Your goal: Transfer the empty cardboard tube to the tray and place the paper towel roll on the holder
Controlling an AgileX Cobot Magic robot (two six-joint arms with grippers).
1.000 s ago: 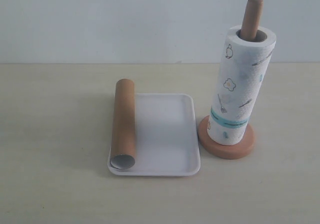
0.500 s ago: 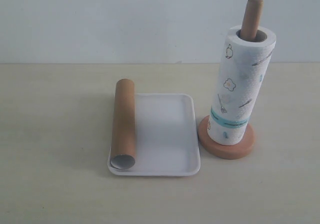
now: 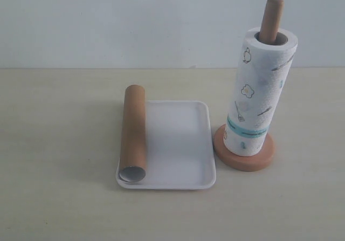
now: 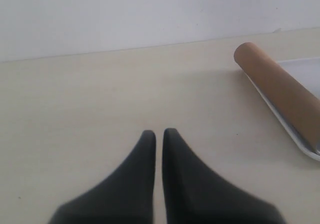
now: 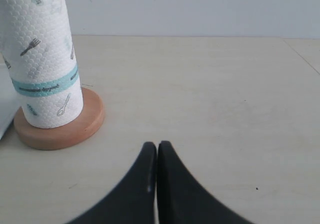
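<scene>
The empty cardboard tube (image 3: 133, 133) lies along the left side of the white tray (image 3: 183, 144); it also shows in the left wrist view as the tube (image 4: 280, 91) on the tray (image 4: 305, 149). The paper towel roll (image 3: 259, 90) stands upright on the holder (image 3: 245, 157), whose wooden post (image 3: 271, 17) sticks out of the roll's core. The right wrist view shows the roll (image 5: 42, 58) on the holder's round base (image 5: 62, 131). My left gripper (image 4: 159, 132) is shut and empty. My right gripper (image 5: 157, 145) is shut and empty. Neither gripper shows in the exterior view.
Pale wooden tabletop (image 3: 64, 122) stretches to the left of the tray and to the right of the holder, with a plain light wall (image 3: 135, 20) behind. A seam in the tabletop (image 5: 302, 56) runs at the far side in the right wrist view.
</scene>
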